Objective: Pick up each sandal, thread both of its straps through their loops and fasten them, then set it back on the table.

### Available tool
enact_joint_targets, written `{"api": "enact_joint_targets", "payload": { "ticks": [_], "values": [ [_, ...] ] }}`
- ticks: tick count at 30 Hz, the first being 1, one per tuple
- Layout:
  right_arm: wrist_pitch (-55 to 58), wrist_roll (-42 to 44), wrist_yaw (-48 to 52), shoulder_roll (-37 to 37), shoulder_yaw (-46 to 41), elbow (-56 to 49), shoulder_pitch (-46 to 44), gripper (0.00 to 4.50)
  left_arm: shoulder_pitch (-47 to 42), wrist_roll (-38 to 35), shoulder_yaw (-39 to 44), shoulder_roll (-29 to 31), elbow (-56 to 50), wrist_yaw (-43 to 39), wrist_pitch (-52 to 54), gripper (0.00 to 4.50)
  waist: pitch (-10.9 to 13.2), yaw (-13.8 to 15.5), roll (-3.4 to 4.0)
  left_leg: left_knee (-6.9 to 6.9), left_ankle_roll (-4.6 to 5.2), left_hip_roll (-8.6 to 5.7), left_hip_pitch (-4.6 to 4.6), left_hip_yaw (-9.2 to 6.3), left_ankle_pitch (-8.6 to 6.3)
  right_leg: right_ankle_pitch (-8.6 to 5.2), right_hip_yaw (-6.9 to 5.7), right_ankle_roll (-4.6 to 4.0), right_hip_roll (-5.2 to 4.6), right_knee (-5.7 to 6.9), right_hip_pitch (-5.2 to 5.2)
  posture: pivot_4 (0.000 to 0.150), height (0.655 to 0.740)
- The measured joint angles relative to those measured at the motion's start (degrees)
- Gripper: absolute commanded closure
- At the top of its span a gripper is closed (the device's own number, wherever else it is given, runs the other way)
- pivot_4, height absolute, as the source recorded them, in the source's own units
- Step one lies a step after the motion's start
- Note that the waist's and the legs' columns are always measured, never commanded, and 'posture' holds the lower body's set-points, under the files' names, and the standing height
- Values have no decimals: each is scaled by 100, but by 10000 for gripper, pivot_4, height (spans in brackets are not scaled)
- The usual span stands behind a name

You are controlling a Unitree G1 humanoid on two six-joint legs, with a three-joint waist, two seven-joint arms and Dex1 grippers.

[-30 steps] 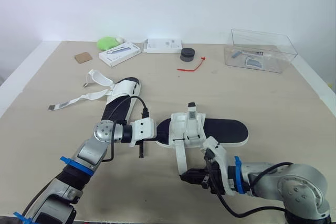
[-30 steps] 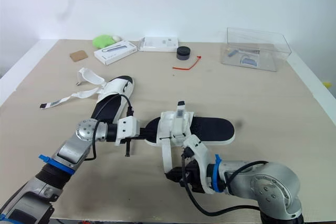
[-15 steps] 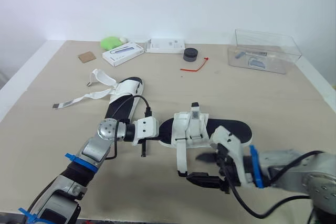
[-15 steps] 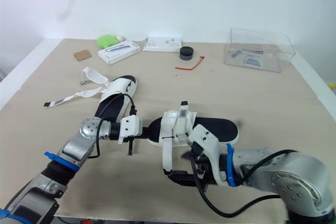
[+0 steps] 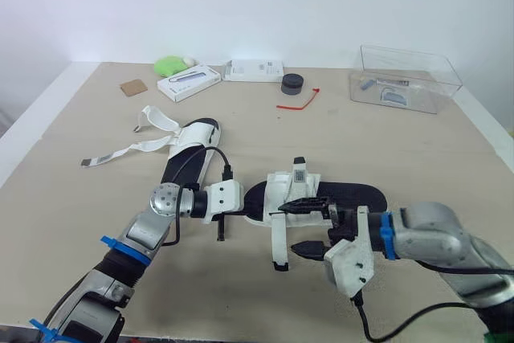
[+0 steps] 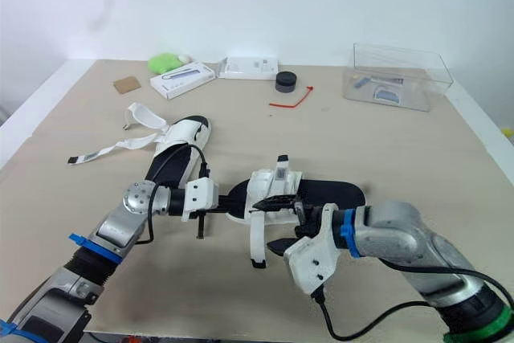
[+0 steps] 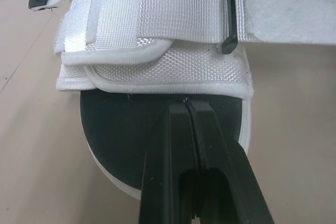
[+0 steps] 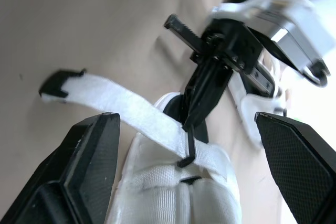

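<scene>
Setting: a robot test room or lab bench is indicated rather than a home.
Surface: a broad beige table (image 5: 401,150) with a pale rim is sparsely laid out.
Backdrop: a bare white wall (image 5: 257,6) is seen at 12 o'clock, directly behind the table.
Far edge, 11 to 12 o'clock: a brown square pad (image 5: 133,87), a green lump (image 5: 169,64), a white carton (image 5: 189,82) and a second white carton (image 5: 254,70) are lined up.
Near 12 o'clock: a black round cap (image 5: 291,83) and a red tie (image 5: 299,100) are placed just beside each other.
Storage, 1 o'clock: small items are kept in a clear plastic box (image 5: 408,78).
</scene>
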Motion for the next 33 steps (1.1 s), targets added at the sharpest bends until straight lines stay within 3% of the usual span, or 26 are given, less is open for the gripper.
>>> {"api": "enact_joint_targets", "payload": {
  "ticks": [9,19,23,26,30,33],
  "values": [
    [-1728,-914,-336,79,327,617,-416,874,113,3,5,57,-175,60,119,45000,0,-1,0,-5,3,5,5,-2,-2,14,1,-51,7,4,0,1500,7400],
    [-1956,-1348,-550,255,441,756,-503,874,155,9,6,83,-256,122,195,45000,0,-1,0,-6,4,8,12,-1,-2,17,2,-63,12,10,1,1500,7400],
    [-1964,-1453,-578,288,558,816,-505,12146,134,10,3,83,-253,120,196,45000,0,-1,0,-5,4,8,12,-1,-2,17,2,-64,12,10,2,1500,7400],
    [-1981,-1538,-645,291,584,822,-497,27557,113,10,0,83,-246,120,197,45000,0,-1,0,-5,4,8,13,0,-2,18,3,-64,11,10,3,1500,7400],
    [-1826,-1378,-664,284,585,841,-363,44267,98,10,-4,82,-234,117,194,45000,-1,-1,0,-5,4,8,15,-1,-2,18,3,-65,12,11,6,1500,7400],
    [-1339,-765,-547,319,599,829,-256,44267,81,10,-5,82,-207,117,192,45000,-1,-1,0,-4,4,10,19,1,-2,22,4,-71,13,11,9,1500,7400]
  ]
}}
